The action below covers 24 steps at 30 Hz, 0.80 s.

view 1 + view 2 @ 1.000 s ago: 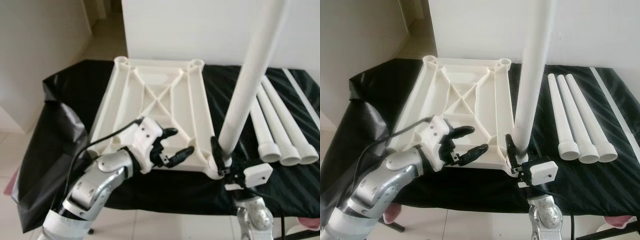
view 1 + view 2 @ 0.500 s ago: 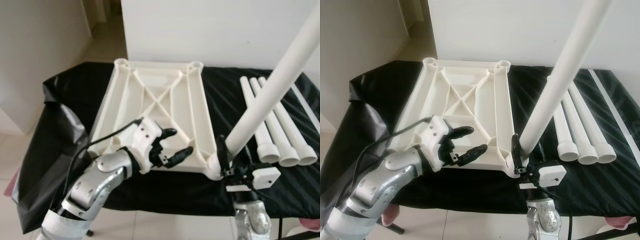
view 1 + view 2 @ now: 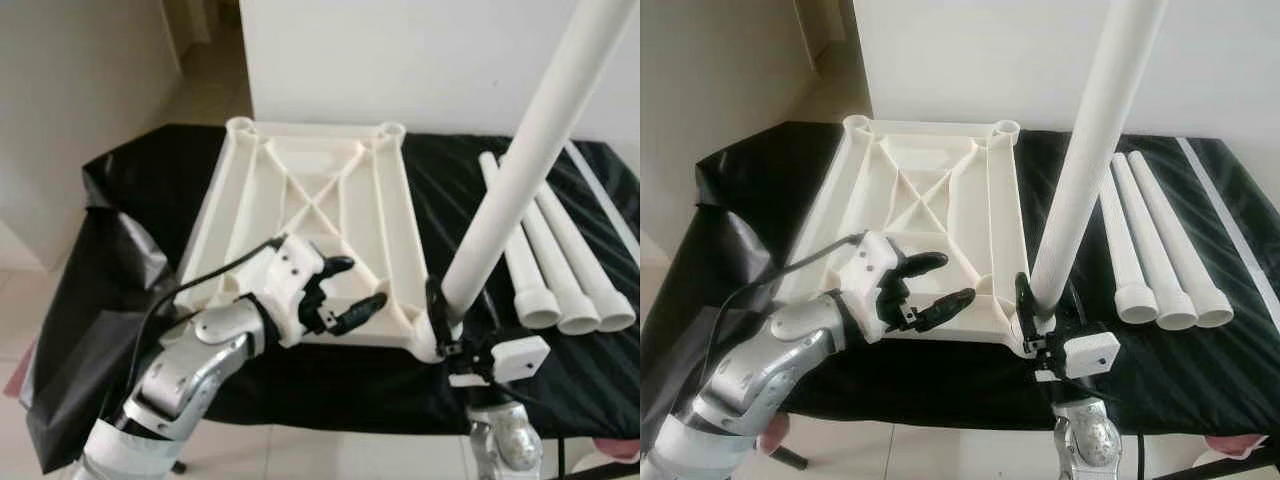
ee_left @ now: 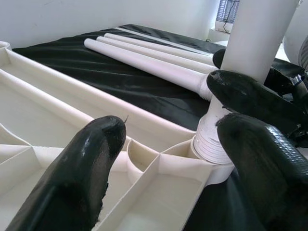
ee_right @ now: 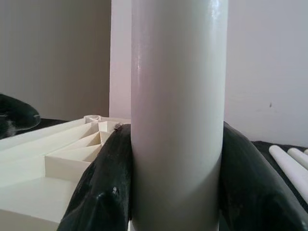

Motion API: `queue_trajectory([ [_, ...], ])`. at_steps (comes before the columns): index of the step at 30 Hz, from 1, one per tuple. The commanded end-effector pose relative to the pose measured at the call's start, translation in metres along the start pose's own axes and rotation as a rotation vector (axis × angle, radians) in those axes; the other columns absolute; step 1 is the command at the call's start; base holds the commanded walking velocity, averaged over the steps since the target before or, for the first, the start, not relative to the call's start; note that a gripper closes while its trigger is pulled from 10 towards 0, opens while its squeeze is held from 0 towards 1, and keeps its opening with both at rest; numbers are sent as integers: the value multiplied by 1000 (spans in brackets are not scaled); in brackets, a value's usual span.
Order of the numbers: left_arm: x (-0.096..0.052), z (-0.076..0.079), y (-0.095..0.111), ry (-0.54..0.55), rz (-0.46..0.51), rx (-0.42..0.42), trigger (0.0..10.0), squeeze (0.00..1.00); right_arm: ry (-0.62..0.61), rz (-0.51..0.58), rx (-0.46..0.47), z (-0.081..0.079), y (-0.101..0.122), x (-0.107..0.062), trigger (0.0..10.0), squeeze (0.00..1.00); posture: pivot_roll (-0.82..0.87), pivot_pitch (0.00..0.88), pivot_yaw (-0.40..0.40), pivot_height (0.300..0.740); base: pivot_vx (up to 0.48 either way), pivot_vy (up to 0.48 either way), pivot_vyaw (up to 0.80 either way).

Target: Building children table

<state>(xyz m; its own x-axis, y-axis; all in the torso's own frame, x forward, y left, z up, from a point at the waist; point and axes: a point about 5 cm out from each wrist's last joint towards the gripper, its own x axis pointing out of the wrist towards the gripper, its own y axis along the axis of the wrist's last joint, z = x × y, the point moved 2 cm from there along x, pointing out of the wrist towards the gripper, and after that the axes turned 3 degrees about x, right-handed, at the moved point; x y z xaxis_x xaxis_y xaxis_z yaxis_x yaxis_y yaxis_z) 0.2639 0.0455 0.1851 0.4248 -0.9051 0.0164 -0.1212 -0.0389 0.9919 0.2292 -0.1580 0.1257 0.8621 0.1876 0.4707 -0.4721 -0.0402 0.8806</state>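
Note:
A white plastic tabletop [image 3: 310, 215] lies upside down on a black-covered table, ribs facing up. A long white table leg [image 3: 525, 160] stands in the near right corner socket [image 3: 425, 335], leaning a little to the right. My right gripper [image 3: 440, 315] is shut on the leg just above the socket; its fingers [image 5: 103, 187] press both sides of the leg [image 5: 178, 110]. My left gripper [image 3: 345, 290] hovers open over the tabletop's near edge, left of the socket, holding nothing. In the left wrist view the leg's threaded base [image 4: 211, 139] sits in the socket.
Three more white legs [image 3: 555, 265] lie side by side on the black cloth [image 3: 140, 190] at the right. A white wall stands behind the table. Pale tiled floor lies to the left and in front.
The leg swung from nearly upright to a strong rightward lean, and now has come partway back. My right gripper stayed shut on it. The left gripper has not moved.

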Motion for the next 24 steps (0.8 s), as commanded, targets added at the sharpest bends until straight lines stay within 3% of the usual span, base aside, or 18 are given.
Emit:
queue_trajectory([
  [1, -1, 5, 3, -85, 3, 9, 10000, 0, -40, -322, 22, 6, -49, -44, 10000, 0, -18, 93, 52, 740, 0, 0, 0],
  [5, -2, 5, 4, -85, 4, 10, 10000, 0, -105, -311, 17, 11, -50, -38, 10000, 0, -18, 85, 58, 740, 0, 0, 0],
  [11, -2, 5, 4, -89, 4, 12, 10000, 0, -106, -313, 1, 10, -51, -37, 10000, 0, -19, 79, 61, 740, 0, 0, 0],
  [16, 0, 5, 4, -96, 5, 15, 10000, 0, -224, -324, -20, 25, -53, -32, 10000, 0, -26, 69, 59, 740, 0, 0, 0],
  [21, 1, 6, 4, -99, 7, 13, 10000, 0, -272, -312, -42, 30, -53, -28, 10000, 0, -26, 66, 55, 740, 0, 0, 0],
  [24, 1, 7, 4, -101, 8, 11, 10000, 0, -351, -306, -9, 33, -55, -25, 10000, 0, -23, 64, 50, 740, 0, 0, 0],
])
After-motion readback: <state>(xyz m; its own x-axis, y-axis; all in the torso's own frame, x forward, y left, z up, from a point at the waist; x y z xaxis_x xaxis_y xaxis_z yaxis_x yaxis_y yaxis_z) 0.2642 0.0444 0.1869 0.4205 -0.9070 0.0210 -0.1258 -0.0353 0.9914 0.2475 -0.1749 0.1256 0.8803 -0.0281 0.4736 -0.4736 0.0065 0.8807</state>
